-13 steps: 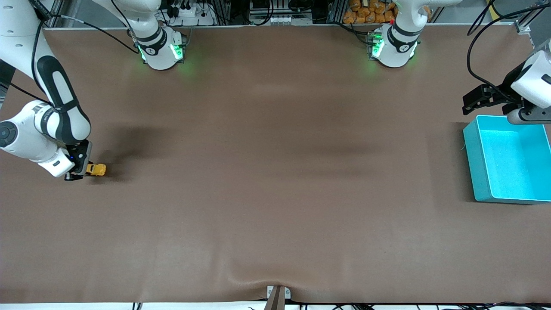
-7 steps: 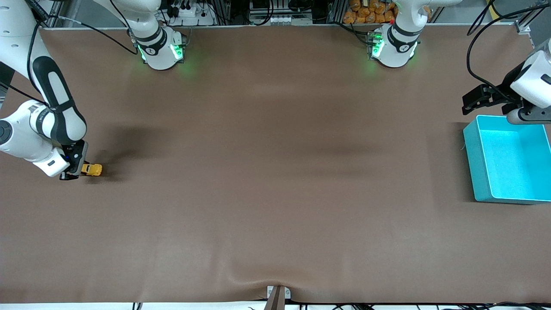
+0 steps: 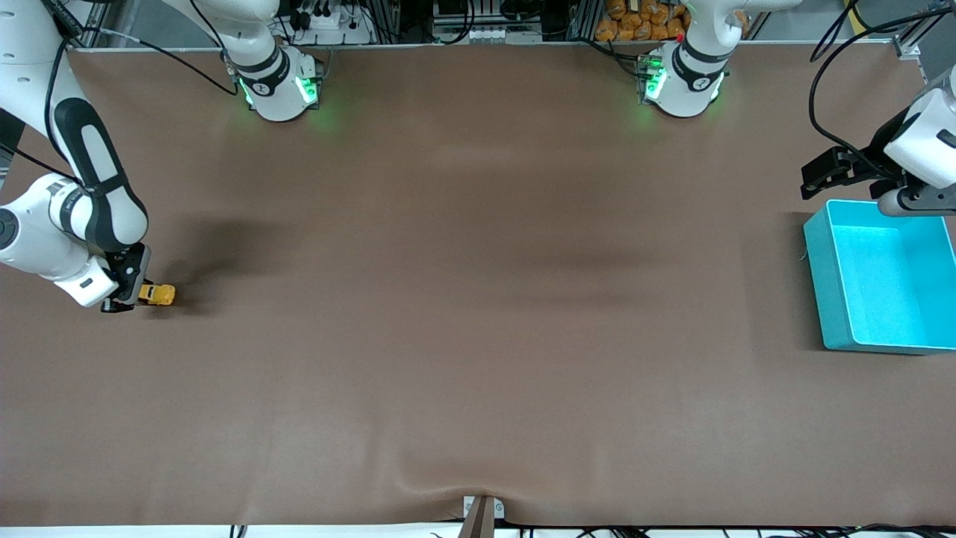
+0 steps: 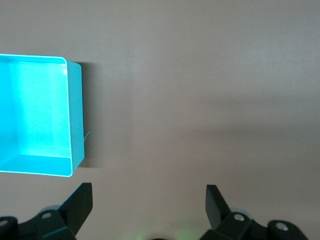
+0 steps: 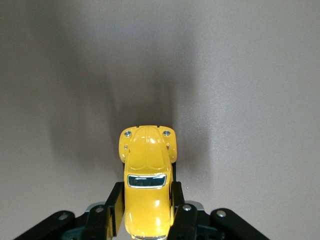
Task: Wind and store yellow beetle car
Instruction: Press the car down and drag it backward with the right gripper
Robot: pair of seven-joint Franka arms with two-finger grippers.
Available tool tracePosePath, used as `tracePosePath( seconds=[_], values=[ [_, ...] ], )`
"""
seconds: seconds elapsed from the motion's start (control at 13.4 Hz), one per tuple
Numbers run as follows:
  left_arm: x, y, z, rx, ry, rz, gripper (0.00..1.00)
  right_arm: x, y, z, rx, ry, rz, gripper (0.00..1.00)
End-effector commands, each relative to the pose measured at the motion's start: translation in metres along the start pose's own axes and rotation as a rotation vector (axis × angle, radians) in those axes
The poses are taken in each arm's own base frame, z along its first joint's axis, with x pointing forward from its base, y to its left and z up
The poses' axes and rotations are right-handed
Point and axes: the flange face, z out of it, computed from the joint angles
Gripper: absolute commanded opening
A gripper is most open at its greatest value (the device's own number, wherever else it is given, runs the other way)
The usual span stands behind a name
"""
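Note:
The yellow beetle car [image 3: 157, 294] [image 5: 147, 180] sits on the brown table at the right arm's end, its rounded nose pointing away from the wrist. My right gripper [image 3: 133, 293] [image 5: 145, 202] is shut on the car's sides, low at the table surface. The black fingers [image 5: 114, 207] press both flanks of its body. My left gripper [image 4: 148, 200] hangs open with nothing between its fingers, over the table beside the teal bin [image 3: 821, 291] [image 4: 75, 115] at the left arm's end.
The bin is empty inside. A wide stretch of brown table cloth [image 3: 478, 299] lies between the car and the bin. A small clamp [image 3: 482, 512] sits at the table edge nearest the front camera.
My right gripper has dragged the car a short way toward the right arm's end of the table, then slowed. The left arm has not moved.

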Motion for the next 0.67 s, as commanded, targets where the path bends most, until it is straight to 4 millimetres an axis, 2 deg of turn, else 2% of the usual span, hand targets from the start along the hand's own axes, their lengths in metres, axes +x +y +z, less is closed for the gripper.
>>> tracePosePath(
  seconds=[0.0,0.6],
  values=[
    [-0.0046,0.0024,-0.0018,-0.005,-0.002,-0.005,1.0,-0.0103,-0.0002,0.0271,0.02,0.006,-0.001,0.28],
    [-0.005,0.0009,-0.0026,-0.007,-0.001,0.013,1.0,-0.0109,0.0019,0.0279,0.017,0.005,-0.023,0.28]
  ],
)
